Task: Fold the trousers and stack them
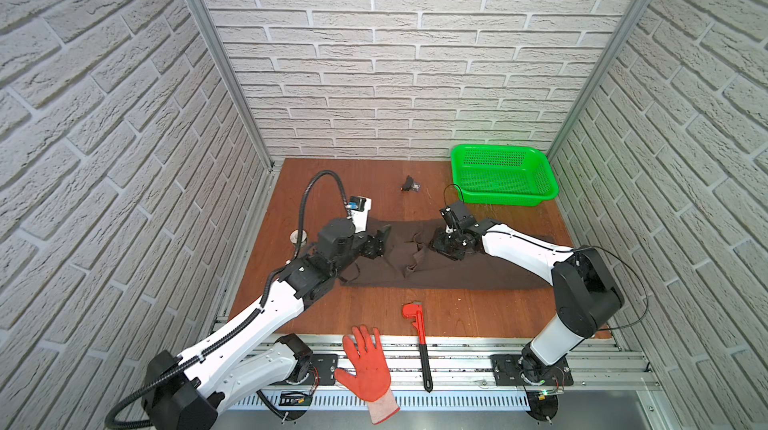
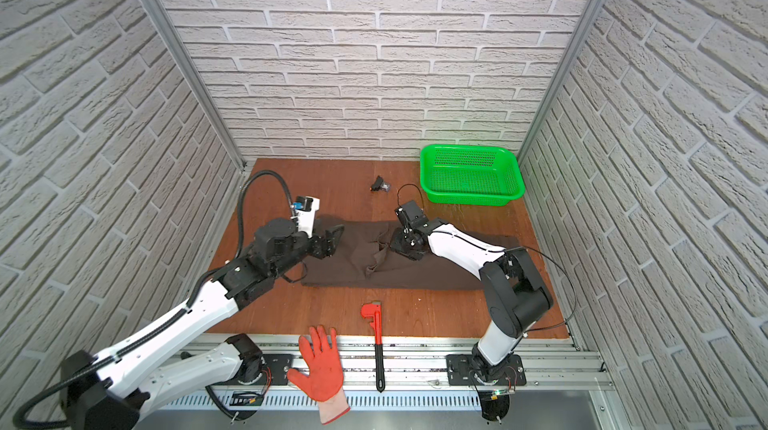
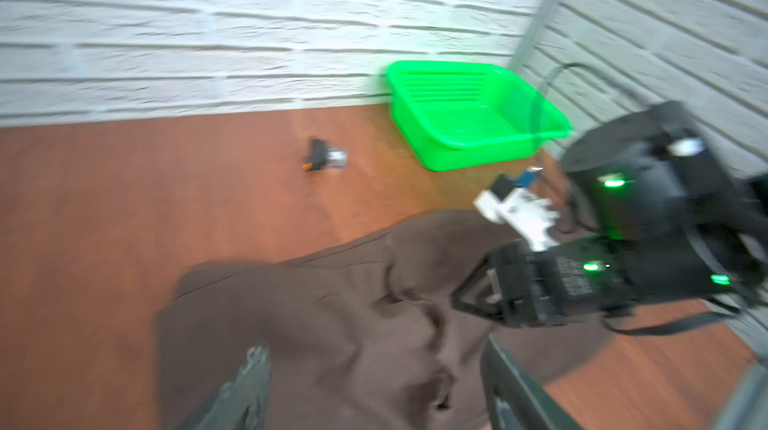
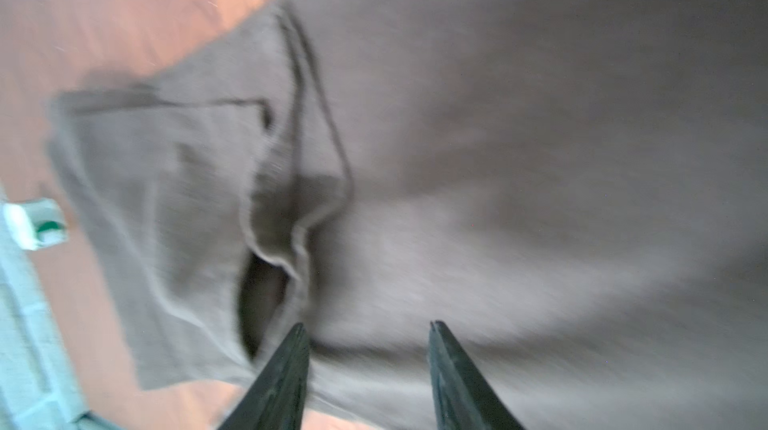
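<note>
trousers (image 1: 457,272) lying flat, long axis running left to right

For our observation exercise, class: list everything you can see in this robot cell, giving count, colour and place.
trousers: 1, dark brown, spread across the table's middle
basket: 1, green, table's far right corner
wrench: 1, red with black handle, near edge, handle over the rail
glove: 1, orange, on the near rail, left of the wrench
small object: 1, black, far middle; too small to identify
disc: 1, pale, table's left edge
table: 1, reddish-brown wood
left gripper: 1, black, open, over the trousers' left end
right gripper: 1, black, open, over the trousers' middle
</note>
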Robot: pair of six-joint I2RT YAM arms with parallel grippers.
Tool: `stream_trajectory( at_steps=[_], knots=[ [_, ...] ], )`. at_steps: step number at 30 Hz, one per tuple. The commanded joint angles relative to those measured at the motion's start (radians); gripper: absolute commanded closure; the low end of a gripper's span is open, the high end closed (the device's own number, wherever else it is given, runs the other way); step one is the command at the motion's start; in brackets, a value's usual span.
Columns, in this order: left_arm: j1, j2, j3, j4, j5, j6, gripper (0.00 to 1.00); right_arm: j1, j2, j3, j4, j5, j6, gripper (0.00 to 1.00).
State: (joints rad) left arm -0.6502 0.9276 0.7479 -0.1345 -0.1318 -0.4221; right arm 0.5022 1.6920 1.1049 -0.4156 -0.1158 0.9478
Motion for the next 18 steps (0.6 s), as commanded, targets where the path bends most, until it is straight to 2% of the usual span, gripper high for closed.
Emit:
stream_trajectory(
  at_steps=[1,5,12,14,16,18],
  knots=[
    [0.057,-0.07,-0.044,-0.083,-0.042,-0.032,0.21,0.017,0.043,0.025,0.114,-0.042,0.088,0.5],
    [0.124,-0.126,-0.061,-0.134,-0.03,-0.04,0.21,0.025,0.114,0.036,0.172,-0.064,0.138,0.49],
    [0.163,-0.165,-0.072,-0.154,-0.004,-0.037,0.21,0.027,0.215,0.059,0.314,-0.122,0.181,0.49],
    [0.169,-0.166,-0.073,-0.155,0.0,-0.037,0.21,0.028,0.239,0.067,0.357,-0.144,0.185,0.56],
    [0.174,-0.17,-0.075,-0.157,0.003,-0.034,0.21,0.034,0.241,0.074,0.399,-0.16,0.176,0.75],
    [0.179,-0.173,-0.075,-0.161,0.004,-0.03,0.21,0.047,0.228,0.101,0.387,-0.159,0.132,0.87]
  ],
)
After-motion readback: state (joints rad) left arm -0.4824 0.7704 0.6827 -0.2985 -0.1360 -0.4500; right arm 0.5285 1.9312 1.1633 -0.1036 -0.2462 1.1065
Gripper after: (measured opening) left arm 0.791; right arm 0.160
